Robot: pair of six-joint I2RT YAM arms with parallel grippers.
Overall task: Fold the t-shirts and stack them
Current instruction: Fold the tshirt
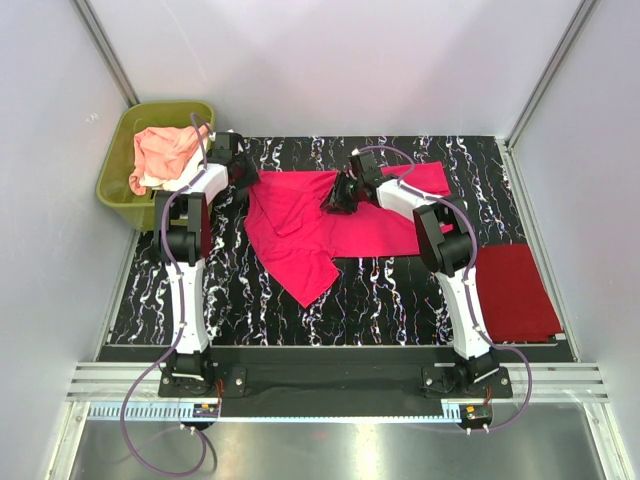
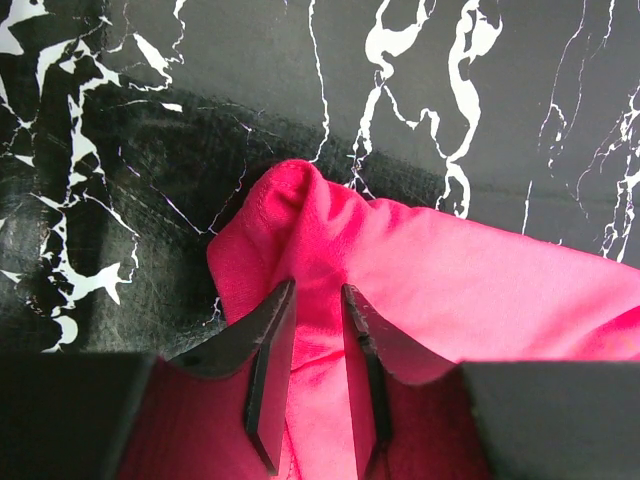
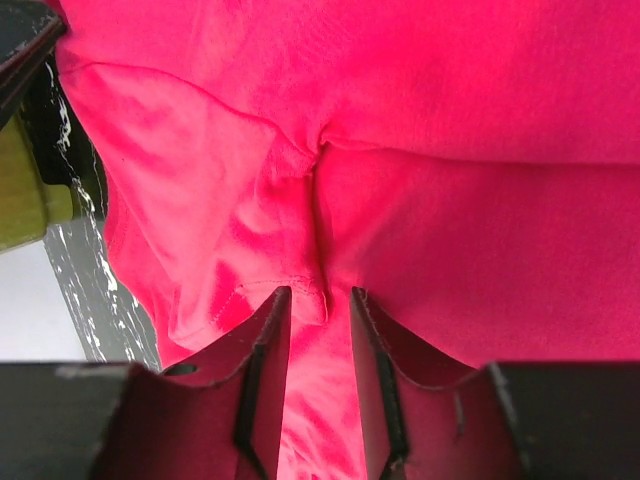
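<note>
The left gripper (image 2: pixel 315 290) pinches the pink shirt (image 1: pixel 300 225) at its far left corner, and the right gripper (image 3: pixel 320 292) is still part open around a fold. The shirt lies in the middle of the table (image 1: pixel 390 285), stretched left to right, its bulk on their near side.

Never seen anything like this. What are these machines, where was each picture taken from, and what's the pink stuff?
It is a robot: a left arm and a right arm bolted to a table. The wide picture looks down from above; the other two come from a camera on each wrist, so the dark wedges are fingers. A hot pink t-shirt lies spread on the table, a dark red t-shirt folded at its right end. The green tub at the far left holds a peach-pink t-shirt. The left gripper pinches a fold of the hot pink t-shirt; the right gripper is still open around another.
</note>
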